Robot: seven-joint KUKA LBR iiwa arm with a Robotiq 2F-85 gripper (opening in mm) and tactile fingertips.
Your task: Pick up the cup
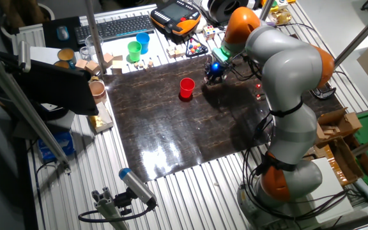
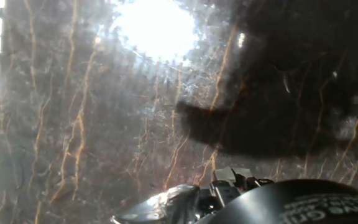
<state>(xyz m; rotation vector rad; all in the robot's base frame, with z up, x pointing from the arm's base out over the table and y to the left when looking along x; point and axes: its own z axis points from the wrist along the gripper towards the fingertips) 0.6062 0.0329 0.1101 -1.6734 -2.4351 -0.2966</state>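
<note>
In the fixed view, a green cup (image 1: 134,50) and a blue cup (image 1: 143,41) are seen at the far left of the counter (image 1: 171,134), beside a keyboard (image 1: 114,27). Further right, the red cup (image 1: 186,88) is stood upright on the dark marbled mat, near its far edge. To the right of the cup, and apart from it, the fingers (image 1: 214,75) are held low over the mat, lit by a blue glow on the hand. No contact between the fingers and the cup is shown. How far the fingers are spread cannot be told, as they are too small and dark in this view; nothing is seen held between them. At the right, the grey and orange arm (image 1: 286,70) is bent over the counter.

In the hand view, the glossy mat (image 2: 104,124) with a bright glare and a dark shadow is shown; the cup is not seen there.
</note>
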